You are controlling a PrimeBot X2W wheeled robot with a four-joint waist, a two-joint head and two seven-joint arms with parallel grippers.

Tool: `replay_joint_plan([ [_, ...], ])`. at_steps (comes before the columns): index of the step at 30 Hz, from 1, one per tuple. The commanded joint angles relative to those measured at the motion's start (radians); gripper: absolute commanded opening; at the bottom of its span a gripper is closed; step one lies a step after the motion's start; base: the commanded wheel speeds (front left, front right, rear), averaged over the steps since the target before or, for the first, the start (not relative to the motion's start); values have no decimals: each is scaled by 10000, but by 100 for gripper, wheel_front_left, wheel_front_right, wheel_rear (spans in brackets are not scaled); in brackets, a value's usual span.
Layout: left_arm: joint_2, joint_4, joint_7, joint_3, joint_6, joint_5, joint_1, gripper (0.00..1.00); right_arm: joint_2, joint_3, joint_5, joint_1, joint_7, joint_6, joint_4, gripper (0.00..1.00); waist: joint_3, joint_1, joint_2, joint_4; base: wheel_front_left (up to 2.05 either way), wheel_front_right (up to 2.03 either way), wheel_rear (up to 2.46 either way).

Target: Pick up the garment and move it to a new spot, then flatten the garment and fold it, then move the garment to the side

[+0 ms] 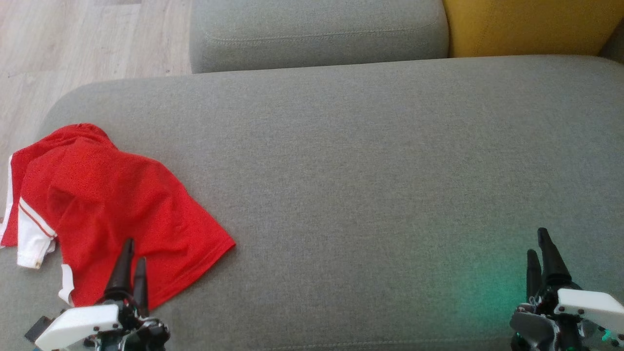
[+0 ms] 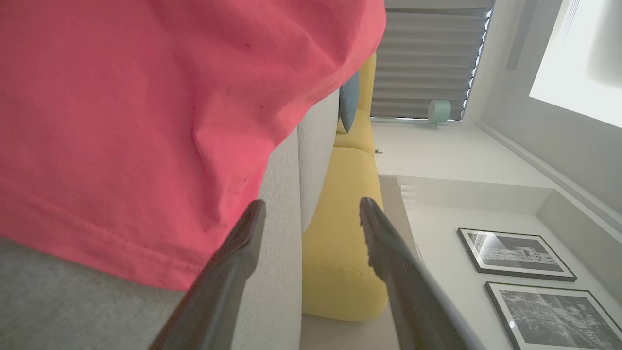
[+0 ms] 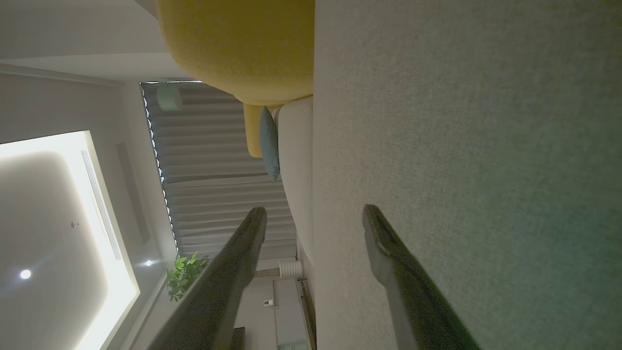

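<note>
head view up top: the red garment [image 1: 112,204] lies crumpled at the left end of the grey seat cushion [image 1: 370,170]. its white-trimmed sleeve hangs toward the cushion's left edge, and the wooden floor [image 1: 73,39] lies beyond that end. the left gripper [image 1: 135,249] sits at the lower left, its dark fingers overlapping the garment's near hem. the right gripper [image 1: 537,241] is well apart at the lower right, over bare grey fabric washed in a green glow [image 1: 487,287]. a grey back cushion [image 1: 317,34] and a yellow cushion [image 1: 526,24] sit behind the seat.

from up there each pair of fingers looks close together. the wrist views settle it: both grippers stand spread wide, released, grasping nothing.

over to the left wrist view, and here's the close detail: red cloth fills the upper left, and its stitched hem ends beside the shaft of the finger on that side, well below the tip. whether that finger touches the cloth, cannot tell. the other finger points off past the seat's edge. this camera also picks up the room: a blue pillow [image 2: 350,102] further along the sofa, pleated curtains [image 2: 427,58] and two framed pictures [image 2: 515,253] on a wall.

right wrist view: one finger lies over plain grey seat, the other over open room. a leafy plant [image 3: 184,274] and a lit ceiling panel [image 3: 58,218] come in here.
</note>
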Motion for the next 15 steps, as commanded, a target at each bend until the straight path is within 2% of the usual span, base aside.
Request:
replay_joint_plan([
  [1,96,-425,-79,25,-39,184,-380,100,-37,78,-112,-453,-105,11,-368,100,-2,0,0,2,0,0,0],
  [8,105,-571,-284,260,-44,551,-421,100,-42,117,-787,-535,-312,15,-464,100,-6,0,0,0,0,0,0],
  [15,114,-761,-489,576,-49,1086,-515,100,-46,46,-2138,-600,-519,20,-764,100,-10,0,0,-6,0,0,0],
])
